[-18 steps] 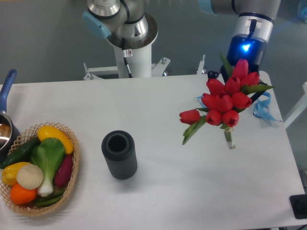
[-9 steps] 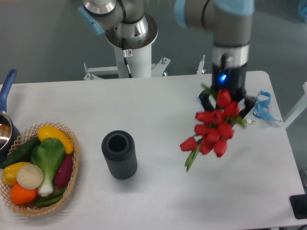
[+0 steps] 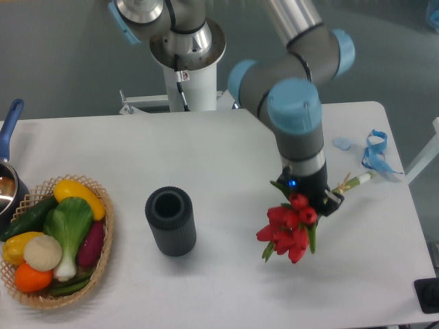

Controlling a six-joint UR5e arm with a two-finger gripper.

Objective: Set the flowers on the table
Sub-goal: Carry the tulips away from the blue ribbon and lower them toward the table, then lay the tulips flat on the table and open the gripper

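holding flowers (image 3: 288, 232) | hand (image 3: 314, 199) clenched on stems | over table (image 3: 226, 157)

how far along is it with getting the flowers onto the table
Done: the flowers are picked up and brought low over a bare part of the table, right of the black vase. In hand: the gripper grips the bunch, stems sticking out toward the ribbon. Left: setting them down and letting go; whether the blooms touch the table is unclear.
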